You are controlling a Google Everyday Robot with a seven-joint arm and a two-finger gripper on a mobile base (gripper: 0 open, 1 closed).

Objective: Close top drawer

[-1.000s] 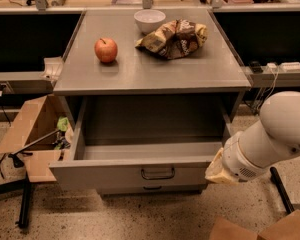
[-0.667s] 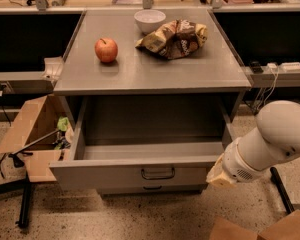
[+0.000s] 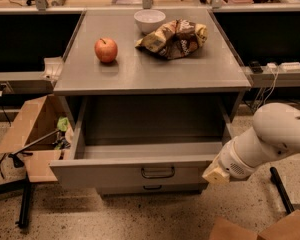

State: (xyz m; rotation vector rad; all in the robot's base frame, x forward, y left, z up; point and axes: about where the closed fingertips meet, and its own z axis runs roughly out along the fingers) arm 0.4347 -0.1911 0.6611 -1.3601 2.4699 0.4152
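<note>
The top drawer (image 3: 115, 175) is a wide grey metal drawer, pulled far out of the grey cabinet (image 3: 150, 74). Its deep box is open and looks empty. A small dark bail handle (image 3: 157, 172) sits at the centre of its front. My gripper (image 3: 215, 174) is at the end of the white arm (image 3: 270, 139), low on the right. It is right at the right end of the drawer's front, to the right of the handle. I cannot tell whether it touches the front.
A red apple (image 3: 106, 49), a white bowl (image 3: 149, 20) and a crumpled snack bag (image 3: 174, 38) lie on the cabinet top. A lower drawer's handle (image 3: 151, 187) shows under the top one. An open cardboard box (image 3: 32, 134) stands left; more cardboard (image 3: 270, 229) lies at bottom right.
The white arm has sunk a little and drawn in slightly. The gripper's tip stays near the right end of the drawer's front. The drawer has not visibly moved.
</note>
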